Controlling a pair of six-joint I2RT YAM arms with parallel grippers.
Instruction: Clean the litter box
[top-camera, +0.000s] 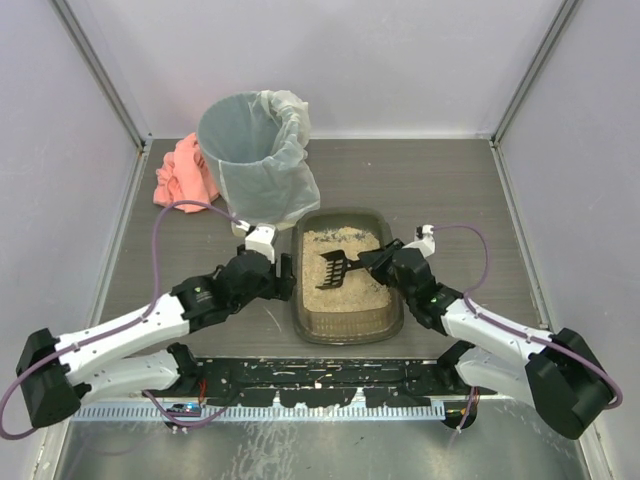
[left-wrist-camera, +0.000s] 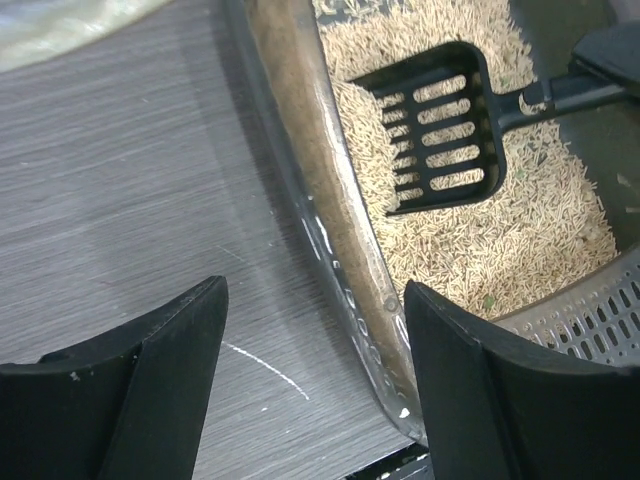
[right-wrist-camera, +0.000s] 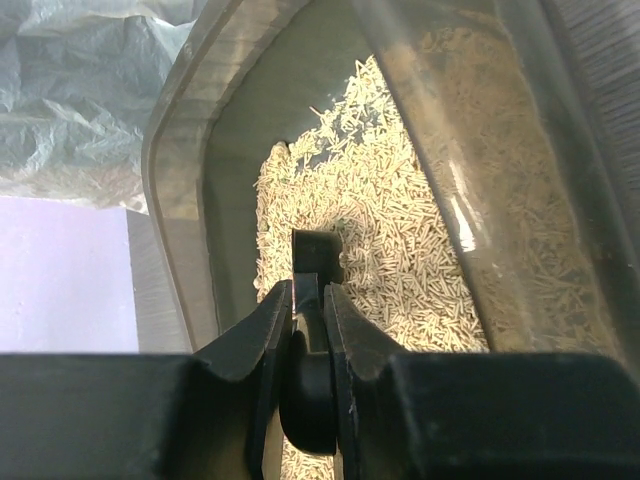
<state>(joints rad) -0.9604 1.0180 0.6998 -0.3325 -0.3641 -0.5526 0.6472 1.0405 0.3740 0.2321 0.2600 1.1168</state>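
Observation:
The litter box (top-camera: 300, 300) is a shallow dark tray with beige granular litter, in the middle of the table. My right gripper (top-camera: 378, 262) is shut on the handle of the small black slotted scoop (top-camera: 338, 268), whose head lies on the litter. The right wrist view shows both fingers clamped on the handle (right-wrist-camera: 318, 255) over the litter. My left gripper (top-camera: 282, 278) is open at the box's left rim. In the left wrist view the rim (left-wrist-camera: 340, 250) runs between its spread fingers (left-wrist-camera: 150, 370), with the scoop (left-wrist-camera: 440, 130) beyond.
A round grey bin (top-camera: 255, 150) with a clear liner stands just behind the box at the left. A pink cloth (top-camera: 183, 172) lies left of the bin. A grey perforated surface (left-wrist-camera: 590, 310) shows at the box's near end. Enclosure walls surround the table.

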